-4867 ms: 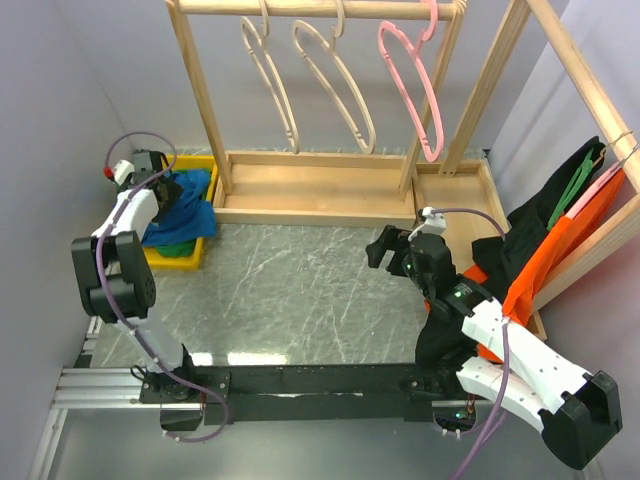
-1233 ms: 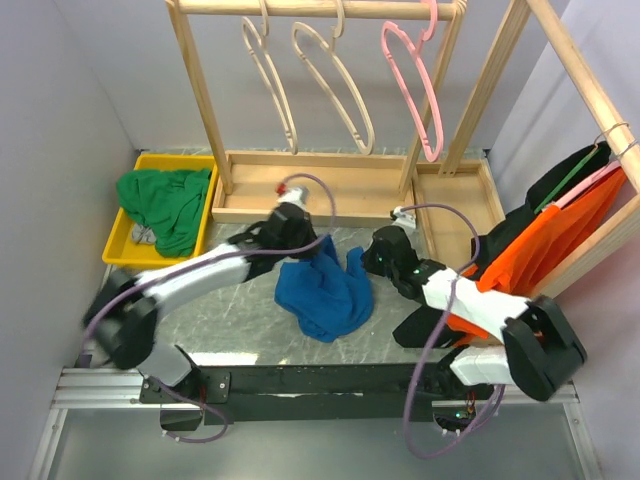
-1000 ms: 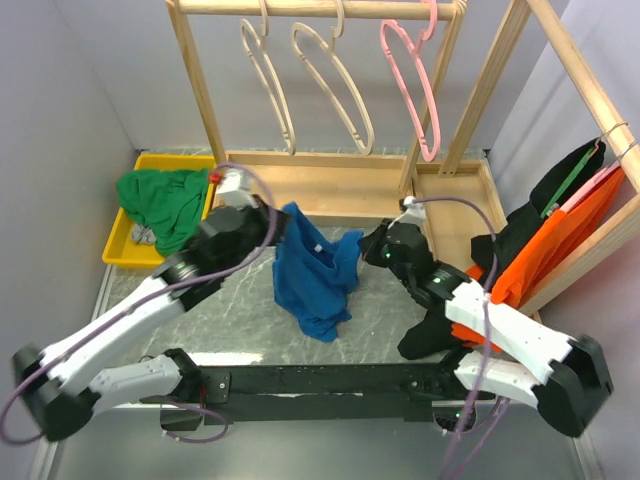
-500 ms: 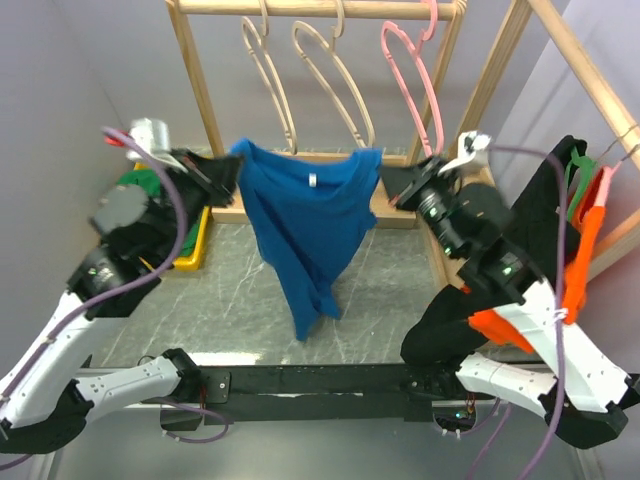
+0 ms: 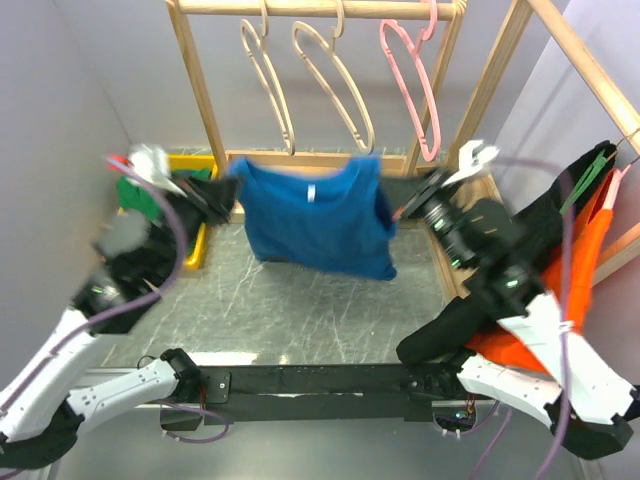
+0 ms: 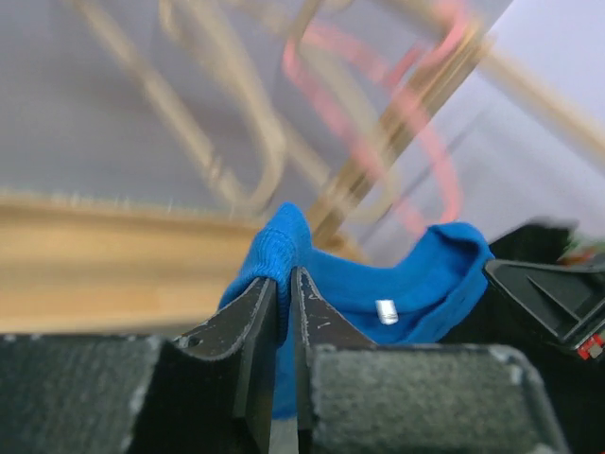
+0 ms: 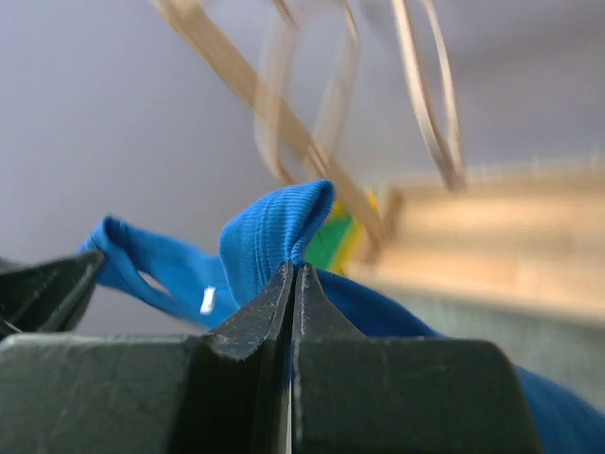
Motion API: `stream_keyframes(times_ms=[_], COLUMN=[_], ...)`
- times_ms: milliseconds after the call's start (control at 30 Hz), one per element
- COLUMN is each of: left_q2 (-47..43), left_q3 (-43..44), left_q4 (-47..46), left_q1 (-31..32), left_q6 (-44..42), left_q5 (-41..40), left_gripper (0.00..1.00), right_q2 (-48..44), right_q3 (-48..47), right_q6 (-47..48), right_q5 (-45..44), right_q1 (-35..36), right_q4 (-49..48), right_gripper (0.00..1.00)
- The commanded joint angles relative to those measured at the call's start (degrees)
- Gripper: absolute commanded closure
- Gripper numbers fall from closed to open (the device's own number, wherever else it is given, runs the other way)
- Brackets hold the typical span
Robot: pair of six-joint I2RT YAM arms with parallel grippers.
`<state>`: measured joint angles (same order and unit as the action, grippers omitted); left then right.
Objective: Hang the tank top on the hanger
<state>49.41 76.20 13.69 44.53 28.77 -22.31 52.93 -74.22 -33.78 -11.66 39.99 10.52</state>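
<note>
Top external: left end effector (image 5: 226, 193) and right end effector (image 5: 401, 210) each pinch the tank top (image 5: 318, 232) (label (image 5: 310, 193) showing) above the tabletop (image 5: 300, 305).

Over the middle of the counter (image 5: 300, 300), tank top (image 5: 315, 220) stretched between left hand (image 5: 225, 193) and right hand (image 5: 405, 208), one shoulder pinched in each. Behind, along the far edge, rack (image 5: 200, 90) with hanger (image 5: 287, 135), twin (image 5: 365, 135) to its right, third hanger (image 5: 428, 135) rightmost. In far left corner, bin (image 5: 195, 160). Along right edge, second rack (image 5: 580, 70) with clothes (image 5: 590, 240).
</note>
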Motion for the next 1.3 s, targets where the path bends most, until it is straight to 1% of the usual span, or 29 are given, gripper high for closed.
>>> stream_keyframes(times_ms=[0,33,67,133,167,200,233,267,300,333,367,400,433,567,600,667,700,767,800,833,867,900,967,1000,1067,1100,1167,1200,1267], left_q2=[-5.36,-7.11,-8.0,-9.32,-9.42,-9.42,-9.33,-9.24,-9.24,-9.42,-9.5,-9.77,-10.29,-10.56,-9.86,-6.01,-4.25,1.02,2.69,6.1,7.97,12.34,17.19,21.48,25.28,29.56,34.5,39.49,44.09], left_q3=[-18.25,-25.77,-29.58,-38.62,-40.68,-42.26,-44.02,-44.47,-44.56,-44.04,-43.51,-42.9,-41.33,-36.32,-34.47,-26.66,-19.93,-12.87,-6.66,-3.81,-1.0,5.38,12.79,19.53,24.93,31.22,38.98,46.68,53.58], left_q4=[-2.62,-3.23,-4.54,-8.49,-9.29,-10.17,-10.35,-10.44,-10.35,-9.83,-9.13,-8.34,-6.07,-4.2,-3.77,-2.02,-0.87,1.06,0.99,0.55,-0.15,0.28,2.55,4.74,5.99,9.04,13.97,16.08,21.45], left_q1=[-0.24,-0.24,-0.24,-0.32,-0.24,-0.24,-0.24,-0.24,-0.32,-0.32,-0.32,-0.24,-0.32,-0.24,-0.24,-0.24,-0.24,-0.24,-0.24,-0.41,-0.5,-1.28,-2.17,-2.87,-4.1,-6.02,-7.61,-8.4,-8.67], left_q6=[10.39,12.08,13.57,17.18,17.98,19.29,19.82,20.18,20.27,20.27,20.18,19.92,19.83,16.16,15.01,10.72,9.38,5.79,4.55,3.32,0.09,-1.16,-3.88,-4.77,-6.79,-6.89,-7.06,-7.5,-9.69], left_q5=[3.58,4.02,4.63,6.92,7.53,7.45,7.1,6.84,6.58,5.96,5.44,4.56,2.55,-1.42,-2.21,-5.01,-6.68,-10.89,-12.31,-13.54,-14.95,-15.31,-15.92,-16.19,-15.41,-11.92,-9.26,-8.03,-7.23], left_gripper=[0.83,0.84,0.83,0.8,0.76,0.75,0.72,0.64,0.61,0.59,0.48,0.42,0.39,0.3,0.29,0.29,0.3,0.3,0.29,0.29,0.28,0.28,0.27,0.27,0.25,0.24,0.24,0.24,0.25], right_q2=[-3.96,-4.15,-4.32,-3.19,-2.48,-0.91,-0.11,1.11,1.56,1.65,1.57,1.39,1.39,1.39,1.48,1.65,1.65,1.65,1.74,1.74,1.57,1.48,1.21,1.39,2.09,2.53,4.46,5.08,6.66], right_q3=[18.81,25.63,28.74,35.41,37.02,38.26,39.75,40.28,40.64,40.99,40.99,40.99,40.99,39.24,38.71,38.53,38.88,39.32,39.84,40.11,40.55,41.77,42.83,43.36,43.45,43.02,42.31,41.61,41.17], right_q6=[-6.73,-8.04,-8.66,-9.28,-9.37,-9.2,-8.85,-8.5,-8.15,-7.19,-6.74,-6.39,-5.78,-4.81,-4.54,-3.75,-3.4,-2.7,-2.17,-2.08,-1.99,-2.25,-2.69,-2.69,-2.26,-1.65,-1.2,-0.85,-0.94], right_q5=[6.12,6.21,6.21,6.65,6.65,6.48,6.3,6.13,5.95,5.51,5.07,4.29,4.36,6.73,7.17,8.58,9.37,11.48,11.48,11.48,11.48,12.7,13.15,12.72,9.49,7.9,6.13,4.73,2.71], right_q1=[0.27,0.44,0.62,0.88,0.97,1.32,1.32,1.67,1.85,2.72,3.6,4.3,5.53,7.65,7.82,7.91,8.0,8.09,8.09,8.18,8.26,8.35,8.53,8.96,9.49,9.67,9.58,9.84,10.11], right_q4=[-6.02,-6.91,-7.88,-9.55,-9.99,-10.34,-10.44,-10.44,-10.35,-10.26,-9.3,-8.68,-7.81,-0.62,0.89,4.57,5.46,7.22,7.58,7.93,7.76,7.15,4.87,4.33,3.02,3.1,3.27,3.27,3.19], right_gripper=[0.98,0.97,0.96,0.86,0.8,0.71,0.66,0.62,0.54,0.5,0.47,0.4,0.38,0.35,0.35,0.34,0.34,0.31,0.3,0.3,0.3,0.3,0.3,0.3,0.3,0.3,0.3,0.3,0.3])
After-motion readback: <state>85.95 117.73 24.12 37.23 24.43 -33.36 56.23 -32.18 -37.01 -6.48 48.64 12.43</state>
